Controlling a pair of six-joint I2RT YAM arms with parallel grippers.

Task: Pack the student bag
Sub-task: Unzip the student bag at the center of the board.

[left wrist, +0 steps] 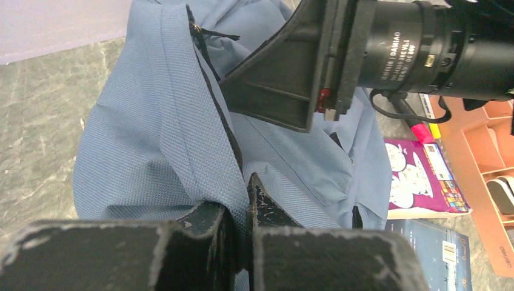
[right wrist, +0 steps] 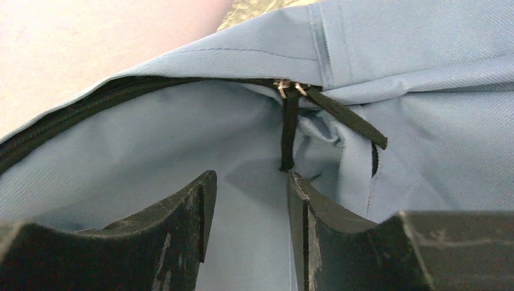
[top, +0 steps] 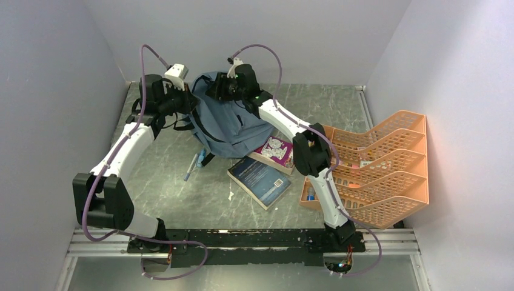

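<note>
Right wrist showed the right pincer (right wrist: 250, 179) spread just below the zip pull (right wrist: 288, 130), best centred before closing; left pincer (left wrist: 240, 200) pinched the bag (left wrist: 151, 121).

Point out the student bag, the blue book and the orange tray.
student bag (top: 227, 118), top view, front fabric panel.
blue book (top: 259, 180), top view, middle of cover.
orange tray (top: 388, 130), top view, upper mesh tier.

White letters reading "DAMIAO" run along the black motor housing (left wrist: 397, 45) of the right arm. A white barcode label sits on the blue book (top: 260, 180) lying on the table, its digits too small to read. The print on the purple book (left wrist: 418, 176) to the right is illegible.
</note>
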